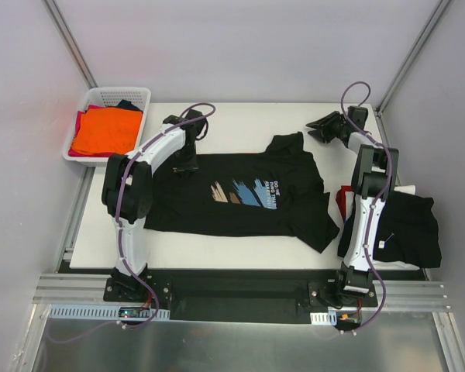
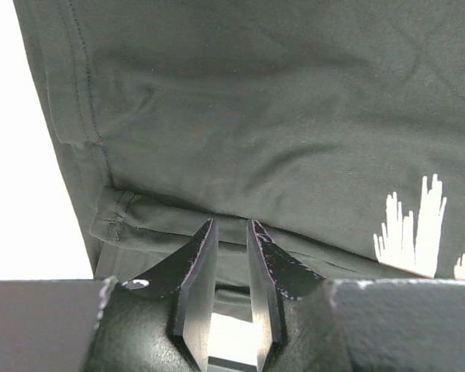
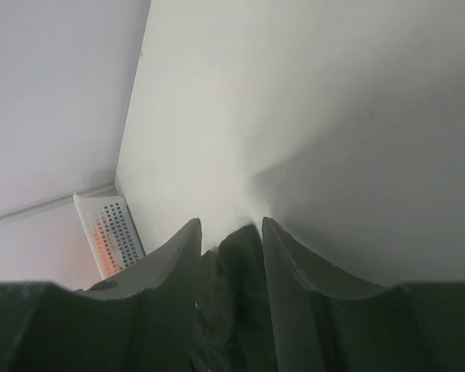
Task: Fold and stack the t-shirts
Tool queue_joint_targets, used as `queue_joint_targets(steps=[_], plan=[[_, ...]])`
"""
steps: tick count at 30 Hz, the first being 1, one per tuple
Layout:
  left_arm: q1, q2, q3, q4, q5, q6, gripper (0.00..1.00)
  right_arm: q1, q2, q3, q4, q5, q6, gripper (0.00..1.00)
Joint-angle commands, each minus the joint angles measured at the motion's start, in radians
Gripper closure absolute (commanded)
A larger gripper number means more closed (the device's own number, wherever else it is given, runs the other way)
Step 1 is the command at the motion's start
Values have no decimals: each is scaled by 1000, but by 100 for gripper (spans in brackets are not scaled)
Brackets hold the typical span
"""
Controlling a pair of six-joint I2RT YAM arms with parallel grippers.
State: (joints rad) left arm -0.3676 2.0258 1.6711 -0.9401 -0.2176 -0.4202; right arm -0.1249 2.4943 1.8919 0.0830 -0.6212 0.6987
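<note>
A black t-shirt with a blue, tan and brown print lies spread flat across the middle of the table. My left gripper hovers over its far left corner. In the left wrist view its jaws stand narrowly apart, above the folded edge of the shirt. My right gripper sits at the far right, just beyond the raised sleeve. In the right wrist view dark cloth fills the gap between its fingers.
A white lattice basket at the far left corner holds an orange shirt over other clothes. Folded black shirts lie stacked at the right edge beside the right arm, with red cloth showing under them.
</note>
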Motion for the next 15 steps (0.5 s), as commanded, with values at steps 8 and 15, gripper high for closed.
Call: queue_joint_targets(steps=[8, 15], plan=[[-14, -38, 38, -29, 4, -20, 78, 28, -26, -96, 173, -35, 119, 58], [-24, -29, 35, -29, 11, -25, 78, 42, -72, -168, 185, -49, 114, 57]])
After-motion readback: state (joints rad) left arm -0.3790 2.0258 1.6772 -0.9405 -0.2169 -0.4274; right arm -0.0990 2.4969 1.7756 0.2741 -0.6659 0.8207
